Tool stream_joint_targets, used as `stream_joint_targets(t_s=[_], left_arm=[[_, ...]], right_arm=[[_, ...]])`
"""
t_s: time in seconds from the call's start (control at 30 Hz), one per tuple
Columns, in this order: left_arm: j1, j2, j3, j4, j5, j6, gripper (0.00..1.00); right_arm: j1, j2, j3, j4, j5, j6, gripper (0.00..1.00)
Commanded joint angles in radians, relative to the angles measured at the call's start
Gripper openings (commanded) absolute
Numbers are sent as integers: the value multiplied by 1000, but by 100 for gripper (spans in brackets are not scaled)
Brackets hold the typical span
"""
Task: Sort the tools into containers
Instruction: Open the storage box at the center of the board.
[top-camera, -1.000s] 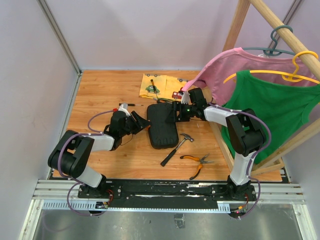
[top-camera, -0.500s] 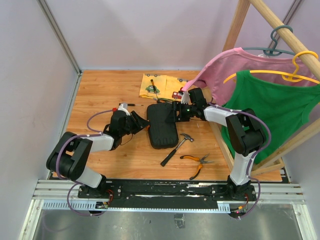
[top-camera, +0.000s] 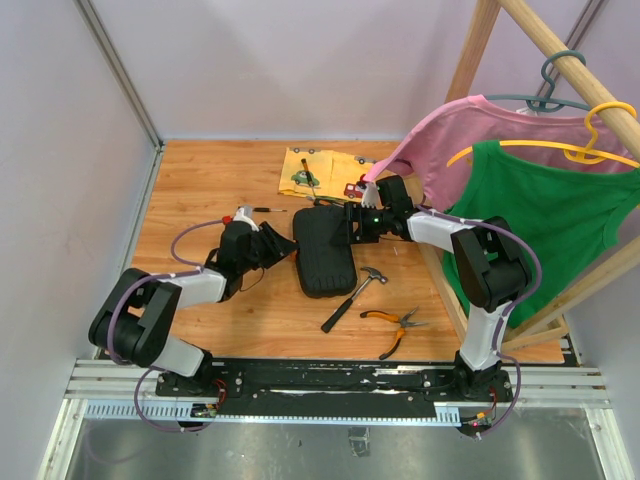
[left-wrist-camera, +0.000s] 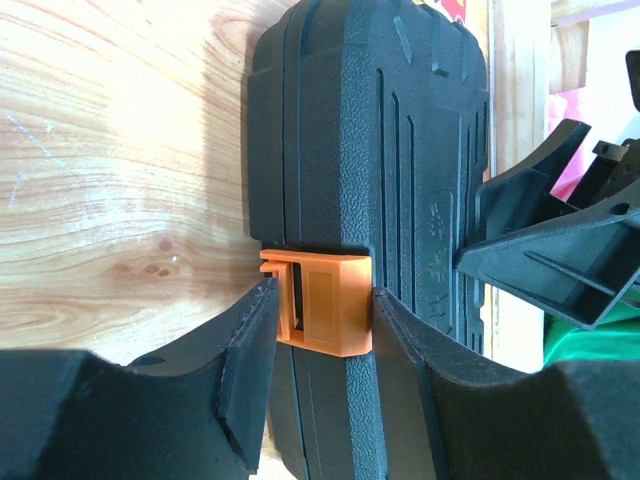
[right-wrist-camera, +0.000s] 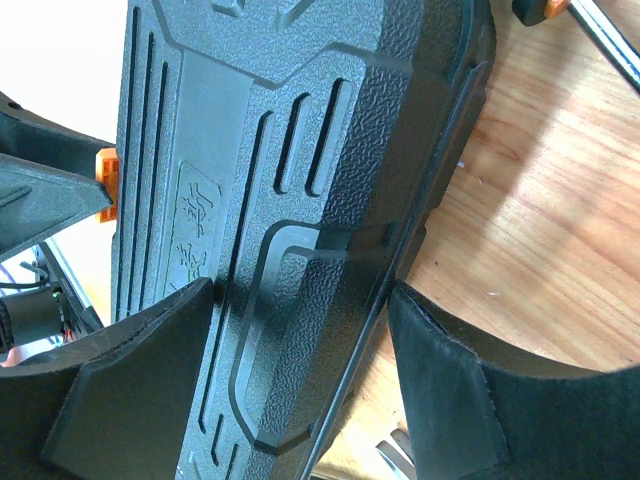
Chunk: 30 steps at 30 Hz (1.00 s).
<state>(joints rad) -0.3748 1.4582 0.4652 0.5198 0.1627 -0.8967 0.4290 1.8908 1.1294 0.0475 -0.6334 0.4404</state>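
Left gripper (left-wrist-camera: 322, 305) is sitting right on the orange latch (left-wrist-camera: 325, 310) of the black tool case (top-camera: 323, 252), with its jaws pinching the latch from both sides. The case is lying shut, flat in the middle of the table (top-camera: 200, 180). Right gripper (right-wrist-camera: 300, 320) is coming in from the opposite side with its jaws spread wide around the case's rim, one pad on the ribbed lid and one against the edge, so it looks like it's bracing the thing. I'd say the step here is popping that latch. To do it well, I'm thinking the left should be levering the latch outward off the lid rather than just squeezing, while the right is pinning the case down so it isn't sliding across the wood. The hammer (top-camera: 352, 297) and pliers (top-camera: 392, 327) are waiting loose near the front and a screwdriver (top-camera: 309, 178) is lying on the yellow cloth (top-camera: 325, 172), so nothing's sorted yet.
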Motion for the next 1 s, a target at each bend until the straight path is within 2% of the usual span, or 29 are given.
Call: stream_joint_targets(t_s=[0.0,0.4,0.8,0.97], left_arm=[[0,-33,-20,-23,-48,30,46],[5,-40,-52,-31,-68,30,50],[7,-180,-68,-184,-185,94,52],[8,-218,-79,-132,-101,131,59]], right_arm=[[13,42,1,-46,37,-32,70],[13,45,-1,-47,37,-34,70],[13,41,3,-47,40,-36,70],[13,32,14,-61,42,-41,70]])
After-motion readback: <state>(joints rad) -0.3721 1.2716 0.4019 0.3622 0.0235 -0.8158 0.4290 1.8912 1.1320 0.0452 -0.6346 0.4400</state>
